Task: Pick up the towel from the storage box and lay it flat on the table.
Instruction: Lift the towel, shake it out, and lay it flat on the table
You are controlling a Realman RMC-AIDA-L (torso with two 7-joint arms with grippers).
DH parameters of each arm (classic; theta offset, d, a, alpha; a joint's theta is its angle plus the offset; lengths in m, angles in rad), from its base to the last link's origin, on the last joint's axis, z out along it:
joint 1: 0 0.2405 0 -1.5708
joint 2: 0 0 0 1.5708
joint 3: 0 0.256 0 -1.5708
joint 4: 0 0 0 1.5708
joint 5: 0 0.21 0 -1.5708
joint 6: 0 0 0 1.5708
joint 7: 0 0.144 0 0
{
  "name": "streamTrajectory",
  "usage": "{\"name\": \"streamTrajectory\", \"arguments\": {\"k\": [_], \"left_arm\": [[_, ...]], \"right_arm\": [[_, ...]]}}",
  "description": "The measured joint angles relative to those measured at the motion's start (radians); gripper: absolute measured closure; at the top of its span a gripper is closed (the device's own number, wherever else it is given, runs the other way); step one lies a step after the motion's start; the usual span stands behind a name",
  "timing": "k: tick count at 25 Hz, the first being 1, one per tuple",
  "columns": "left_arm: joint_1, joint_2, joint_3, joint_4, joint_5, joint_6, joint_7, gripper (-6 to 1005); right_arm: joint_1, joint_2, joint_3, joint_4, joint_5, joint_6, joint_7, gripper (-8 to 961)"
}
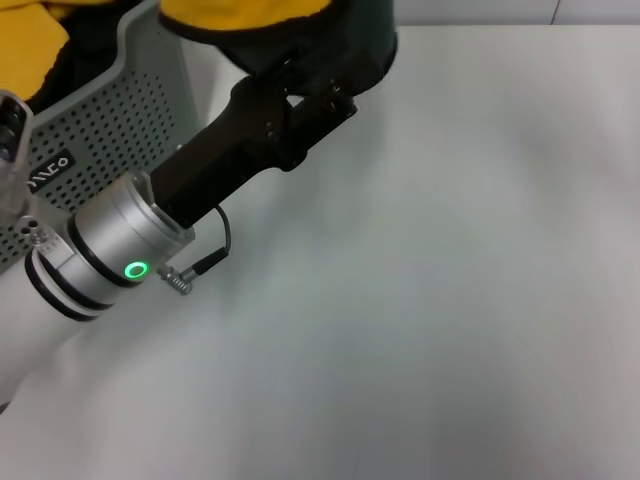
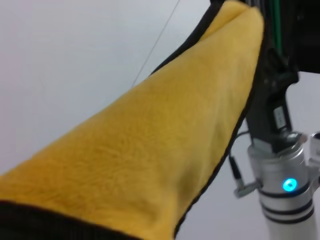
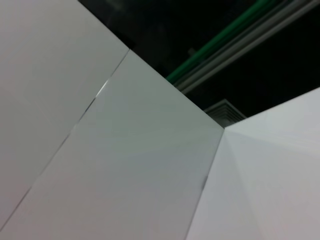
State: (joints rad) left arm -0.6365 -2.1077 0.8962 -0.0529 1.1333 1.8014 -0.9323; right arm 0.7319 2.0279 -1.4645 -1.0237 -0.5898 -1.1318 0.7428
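Note:
My left gripper [image 1: 325, 55] reaches from the lower left to the top middle of the head view, just past the storage box [image 1: 120, 110]. It is part open at the towel [image 1: 245, 15], which hangs bunched over it, yellow face towards the box and dark grey-green face [image 1: 375, 40] to the right, lifted above the table [image 1: 450, 280]. Its fingertips are hidden under the cloth. In the left wrist view the towel [image 2: 150, 150] fills most of the picture, yellow with black edging. The right gripper is out of view.
The storage box stands at the top left with a black label [image 1: 50, 170] and another bunched yellow cloth [image 1: 25, 50] inside. An arm with a lit ring [image 2: 289, 185] shows beside the towel in the left wrist view. The right wrist view shows white panels and a dark area with green and grey rails.

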Motion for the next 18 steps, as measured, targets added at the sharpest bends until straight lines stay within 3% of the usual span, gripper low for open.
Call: {"name": "streamTrajectory", "arguments": {"k": [18], "left_arm": [[-0.007, 0.0, -0.003, -0.005, -0.01, -0.03, 0.001, 366]], "right_arm": [[0.034, 0.0, -0.051, -0.011, 0.011, 0.005, -0.017, 943]]}}
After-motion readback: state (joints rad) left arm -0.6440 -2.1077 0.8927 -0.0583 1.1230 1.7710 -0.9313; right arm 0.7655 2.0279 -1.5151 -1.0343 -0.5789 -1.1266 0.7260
